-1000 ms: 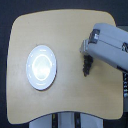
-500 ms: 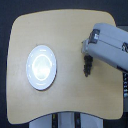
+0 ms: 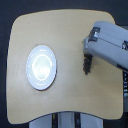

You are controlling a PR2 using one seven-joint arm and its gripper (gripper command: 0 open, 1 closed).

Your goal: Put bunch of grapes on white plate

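The small dark purple-black bunch of grapes (image 3: 87, 64) lies well apart from the round glossy white plate (image 3: 41, 67), on the exterior view's right, directly beneath the grey gripper (image 3: 89, 51). Whether the fingers are spread or closed cannot be made out. The bunch is probably light, soft and bruisable; gripping near the stem seems safest.

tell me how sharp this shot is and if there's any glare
Exterior view: soft and low-res overall; the grapes are a dark blur under the gripper, whose jaws can't be made out; the plate is washed out by glare; the table is evenly lit.
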